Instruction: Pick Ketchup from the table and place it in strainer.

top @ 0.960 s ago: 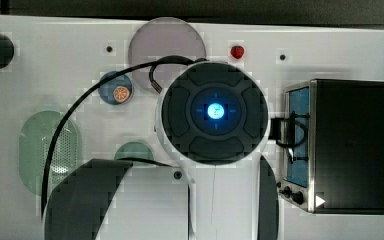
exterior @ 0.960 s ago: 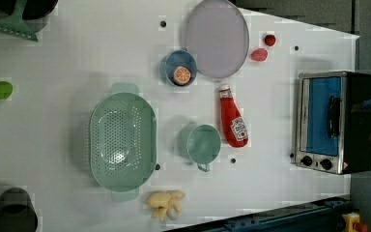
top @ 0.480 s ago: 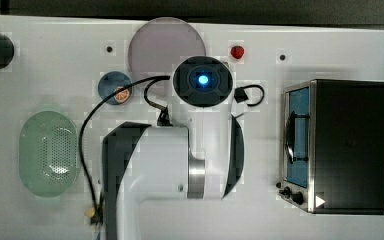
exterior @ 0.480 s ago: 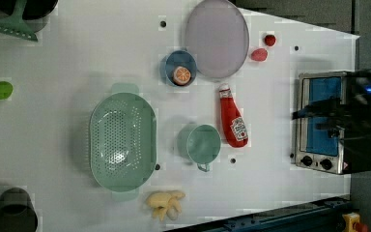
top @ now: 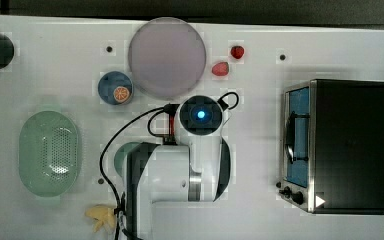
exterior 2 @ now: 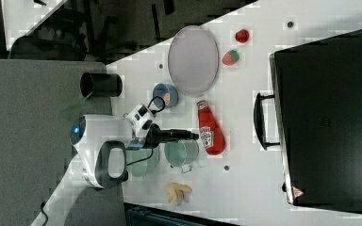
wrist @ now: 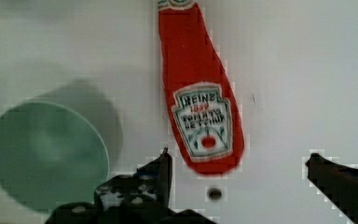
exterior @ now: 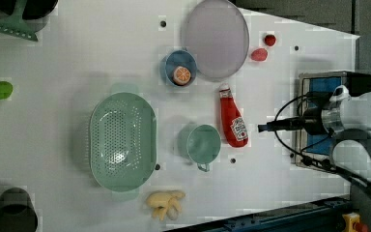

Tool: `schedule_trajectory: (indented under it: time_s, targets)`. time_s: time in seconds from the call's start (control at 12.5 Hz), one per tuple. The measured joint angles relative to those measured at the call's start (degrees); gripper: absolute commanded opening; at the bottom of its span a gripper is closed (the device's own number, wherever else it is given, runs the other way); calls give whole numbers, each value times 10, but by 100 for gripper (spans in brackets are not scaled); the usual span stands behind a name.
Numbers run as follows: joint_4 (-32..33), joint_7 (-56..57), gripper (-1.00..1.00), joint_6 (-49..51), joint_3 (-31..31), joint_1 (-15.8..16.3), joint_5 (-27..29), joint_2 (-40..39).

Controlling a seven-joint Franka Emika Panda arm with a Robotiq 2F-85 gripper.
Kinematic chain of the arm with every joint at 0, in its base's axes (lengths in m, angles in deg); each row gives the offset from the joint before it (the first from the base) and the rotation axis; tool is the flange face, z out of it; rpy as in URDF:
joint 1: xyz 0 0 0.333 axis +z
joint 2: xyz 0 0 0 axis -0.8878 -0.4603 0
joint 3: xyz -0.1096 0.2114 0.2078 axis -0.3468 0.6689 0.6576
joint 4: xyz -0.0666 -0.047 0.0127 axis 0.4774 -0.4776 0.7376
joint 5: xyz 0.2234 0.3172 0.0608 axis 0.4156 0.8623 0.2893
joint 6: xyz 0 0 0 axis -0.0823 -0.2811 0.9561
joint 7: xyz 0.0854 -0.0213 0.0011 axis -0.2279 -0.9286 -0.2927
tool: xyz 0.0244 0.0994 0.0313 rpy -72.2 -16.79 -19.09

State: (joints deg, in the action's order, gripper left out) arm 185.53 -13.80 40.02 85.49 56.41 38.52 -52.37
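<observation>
A Franka arm hangs over a white tabletop (exterior: 77,48) with its gripper (wrist: 237,163) spread wide and empty, both dark fingers (wrist: 161,172) apart above the bare surface just off the base of the Ketchup (exterior: 233,121). The red bottle lies flat on its side near the middle of the tabletop, white cap pointing toward the lilac plate (exterior: 216,37) at the far edge in the left view, label facing up; nothing grips it. In the wrist view the bottle's bottom end sits between the two parted fingers but clear of both.

A small green cup (exterior: 203,143) stands just beside the bottle, its handle turned toward the near edge in the left view. The strainer (exterior: 122,140), a pale mint oval basket with a perforated bottom, sits empty further toward the left view's left edge of the tabletop, well apart from the bottle with the cup between them.

A blue bowl (exterior: 179,67) holding an orange slice (exterior: 182,74) touches the plate's rim. Two red strawberry pieces (exterior: 259,54) lie near the far edge, between the plate and the toaster oven (top: 345,145), which occupies the top view's right end of the tabletop. A yellow banana bunch (exterior: 165,203) rests by the near edge, below the strainer and cup in the left view.
</observation>
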Motion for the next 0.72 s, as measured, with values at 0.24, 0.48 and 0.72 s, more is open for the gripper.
schedule_trajectory:
  time_s: [0.24,0.48,0.72]
  targets:
    - [18,22,100,-74,7,6,-3,-9]
    - [24,30,100,-121,12,5,-4,-42]
    - [17,33,100,-169,14,3,-11,-119]
